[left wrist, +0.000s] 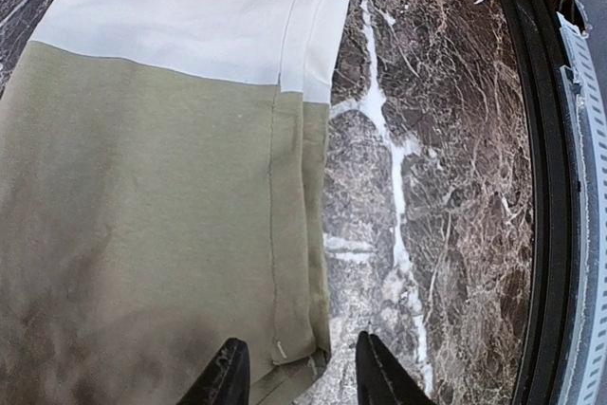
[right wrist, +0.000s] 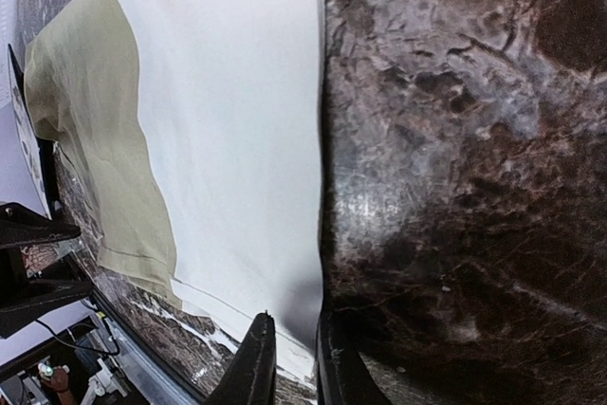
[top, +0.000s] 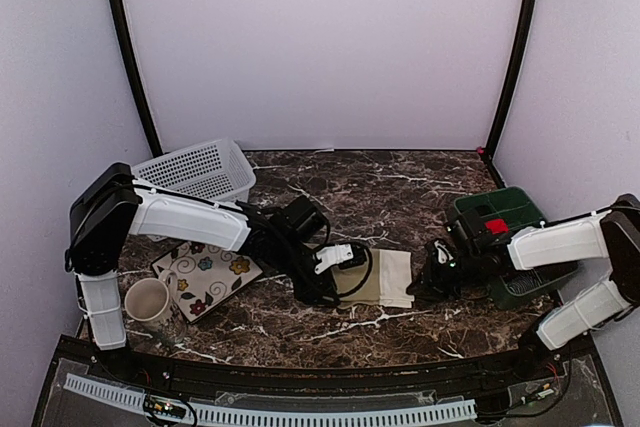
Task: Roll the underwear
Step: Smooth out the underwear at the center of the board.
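Observation:
The olive-khaki underwear (top: 372, 277) with a cream waistband (top: 396, 277) lies flat and folded on the marble table (top: 400, 187). My left gripper (top: 335, 269) is at its left end. In the left wrist view the gripper (left wrist: 299, 381) is open, and its fingers straddle a corner of the olive cloth (left wrist: 152, 234). My right gripper (top: 432, 282) is at the waistband end. In the right wrist view it (right wrist: 294, 367) is only narrowly open, with the edge of the waistband (right wrist: 237, 139) between the fingers. The pink underwear is out of view.
A green basket (top: 520, 282) on the right holds a red roll (top: 495, 226). A white mesh basket (top: 195, 169) stands at the back left. A flowered mat (top: 205, 275) and a white cup (top: 148, 299) lie front left. The table's front edge (left wrist: 541, 234) runs close by.

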### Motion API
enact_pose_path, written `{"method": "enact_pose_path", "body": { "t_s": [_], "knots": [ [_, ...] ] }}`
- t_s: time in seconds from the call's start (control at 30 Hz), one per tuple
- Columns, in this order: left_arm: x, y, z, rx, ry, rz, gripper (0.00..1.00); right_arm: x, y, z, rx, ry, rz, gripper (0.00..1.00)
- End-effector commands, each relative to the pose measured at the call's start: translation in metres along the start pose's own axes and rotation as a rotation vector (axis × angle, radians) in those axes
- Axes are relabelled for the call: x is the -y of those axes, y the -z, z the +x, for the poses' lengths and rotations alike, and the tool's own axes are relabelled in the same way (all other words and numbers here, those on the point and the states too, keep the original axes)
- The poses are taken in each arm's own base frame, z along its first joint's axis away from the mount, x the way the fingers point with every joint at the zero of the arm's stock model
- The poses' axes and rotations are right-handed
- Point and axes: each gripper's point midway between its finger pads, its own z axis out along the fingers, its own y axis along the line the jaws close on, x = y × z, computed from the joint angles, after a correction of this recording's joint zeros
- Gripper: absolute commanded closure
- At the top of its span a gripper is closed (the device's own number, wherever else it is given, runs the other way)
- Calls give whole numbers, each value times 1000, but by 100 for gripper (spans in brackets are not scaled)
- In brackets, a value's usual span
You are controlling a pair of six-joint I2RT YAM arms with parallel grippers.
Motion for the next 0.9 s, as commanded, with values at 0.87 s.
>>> {"method": "enact_pose_path", "body": {
  "t_s": [0.87],
  "knots": [
    [-12,-13,-1,-69,-29,-58,61,-4,6,-8,21,22,39,100]
  ]
}}
